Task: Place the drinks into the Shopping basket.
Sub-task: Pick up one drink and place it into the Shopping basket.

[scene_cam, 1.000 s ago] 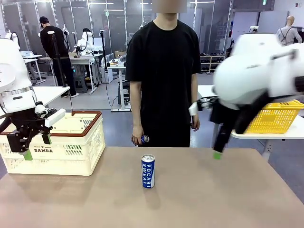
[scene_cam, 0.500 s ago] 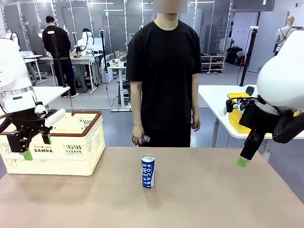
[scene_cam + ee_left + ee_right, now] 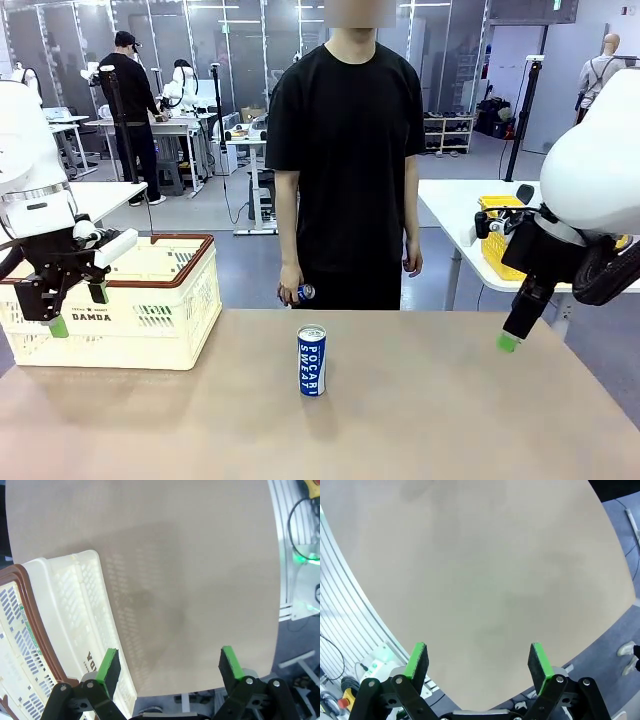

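Across the middle of the table (image 3: 430,410) we have wide bare room, broken by one blue can (image 3: 312,361) that stands upright near the centre, well apart from every edge and from both arms. At the far edge a person's hand (image 3: 289,287) holds a second can (image 3: 303,293) low, just beyond the tabletop. On the table's left end sits the Shopping basket (image 3: 160,305), its brown rim level and its far side close to the table's far edge. Of its inside we make out slotted cream walls; whether anything lies on its floor we cannot tell. Our left gripper (image 3: 79,310) hangs in front of the basket's near left corner, its fingers spread as wide as they go and holding nothing. From its wrist, one pad lies over the basket's outer wall and the other over bare tabletop, with the table's edge close beyond. Our right gripper (image 3: 509,341) hovers high above the table near its right edge, also wide apart and with nothing between its pads. From its wrist we look down on bare tabletop, with the edge curving away on both sides. Behind that arm a yellow mesh basket (image 3: 497,240) rests on a side table (image 3: 445,200); its contents we cannot tell.
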{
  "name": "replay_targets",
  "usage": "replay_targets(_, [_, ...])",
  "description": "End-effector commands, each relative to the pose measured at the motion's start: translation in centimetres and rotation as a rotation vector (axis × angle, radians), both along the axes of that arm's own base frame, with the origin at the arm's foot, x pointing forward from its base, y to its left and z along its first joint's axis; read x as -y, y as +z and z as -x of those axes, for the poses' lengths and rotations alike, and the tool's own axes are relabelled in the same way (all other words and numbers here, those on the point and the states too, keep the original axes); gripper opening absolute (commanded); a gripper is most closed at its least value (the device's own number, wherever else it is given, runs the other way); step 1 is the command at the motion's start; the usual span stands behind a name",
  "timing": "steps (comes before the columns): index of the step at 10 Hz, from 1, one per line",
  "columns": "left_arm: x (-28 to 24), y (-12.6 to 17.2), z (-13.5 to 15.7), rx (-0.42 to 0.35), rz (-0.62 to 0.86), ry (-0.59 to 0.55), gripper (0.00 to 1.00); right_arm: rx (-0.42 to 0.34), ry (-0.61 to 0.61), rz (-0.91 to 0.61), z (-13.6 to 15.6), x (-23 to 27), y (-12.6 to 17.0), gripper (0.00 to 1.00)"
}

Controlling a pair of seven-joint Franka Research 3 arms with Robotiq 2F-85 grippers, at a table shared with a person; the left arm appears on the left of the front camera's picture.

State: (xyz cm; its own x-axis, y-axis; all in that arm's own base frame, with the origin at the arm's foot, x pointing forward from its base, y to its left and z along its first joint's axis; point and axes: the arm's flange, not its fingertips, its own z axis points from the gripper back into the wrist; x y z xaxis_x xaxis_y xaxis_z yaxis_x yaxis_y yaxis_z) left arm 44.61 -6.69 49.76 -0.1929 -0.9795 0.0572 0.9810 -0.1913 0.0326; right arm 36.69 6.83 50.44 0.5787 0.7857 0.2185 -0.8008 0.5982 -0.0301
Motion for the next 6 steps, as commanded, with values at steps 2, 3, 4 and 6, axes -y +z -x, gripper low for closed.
replay_targets(2, [2.9, -0.6, -0.1, 0.027, 0.078, -0.031, 1.0, -0.006, 0.0, 0.004, 0.0, 0.2, 0.2, 1.0])
replay_targets(3, [5.4, -0.9, 0.1, 0.067, 0.138, -0.045, 1.0, -0.006, 0.0, 0.004, 0.0, 0.2, 0.2, 1.0])
replay_targets(4, [8.3, -1.1, -0.1, 0.081, 0.124, -0.034, 1.0, -0.006, 0.0, 0.004, 0.0, 0.2, 0.2, 1.0])
replay_targets(6, [16.1, -1.8, -2.2, 0.125, 0.161, -0.075, 1.0, -0.006, 0.0, 0.004, 0.0, 0.2, 0.2, 1.0])
